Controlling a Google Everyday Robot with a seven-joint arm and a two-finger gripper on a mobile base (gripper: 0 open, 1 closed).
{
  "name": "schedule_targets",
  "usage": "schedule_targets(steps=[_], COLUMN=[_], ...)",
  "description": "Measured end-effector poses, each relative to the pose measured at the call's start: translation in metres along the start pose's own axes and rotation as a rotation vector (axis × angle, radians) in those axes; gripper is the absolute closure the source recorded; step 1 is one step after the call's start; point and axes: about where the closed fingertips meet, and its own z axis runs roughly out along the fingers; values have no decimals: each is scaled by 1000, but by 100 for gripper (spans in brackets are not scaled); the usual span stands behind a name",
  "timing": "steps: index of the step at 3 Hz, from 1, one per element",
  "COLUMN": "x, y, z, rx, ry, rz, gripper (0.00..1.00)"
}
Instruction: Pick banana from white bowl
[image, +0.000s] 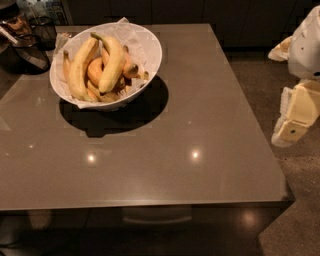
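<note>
1. The tool (292, 125) hangs off the counter's (200, 110) edge, beyond its side and clear of everything on it. It is spread wide open; it carries nothing.
2. The white bowl (152, 55) stands well apart from the tool, across the counter's whole width and near the far corner from it. Its crinkled paper lining (135, 37) cushions the fruit and rises over the rim.
3. The banana (114, 62) lies inside that bowl on top of the heap, resting across a round orange fruit (94, 71) and the shorter bananas (131, 68). That perch probably makes it the easiest piece to lift free.
4. A second long banana (80, 70) lies just beside it, on the side farther from the tool, leaning on the bowl's wall.
5. Dark containers (30, 47) stand beyond the bowl, farthest from the tool.
6. I judge the pick has not begun: the tool must first travel over the counter and come down on the banana's middle.
</note>
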Motion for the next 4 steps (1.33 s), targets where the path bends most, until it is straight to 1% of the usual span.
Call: schedule_targets(steps=[1,2,3,4], x=[-8,-54,-61,-74], y=[-6,-41,-44,-46], z=[-3,-2,-3,-14], rx=[7,-27,-12,-23], ry=[-9,9,-6,-71], rz=[9,13,4,45], gripper=[0,0,0,0])
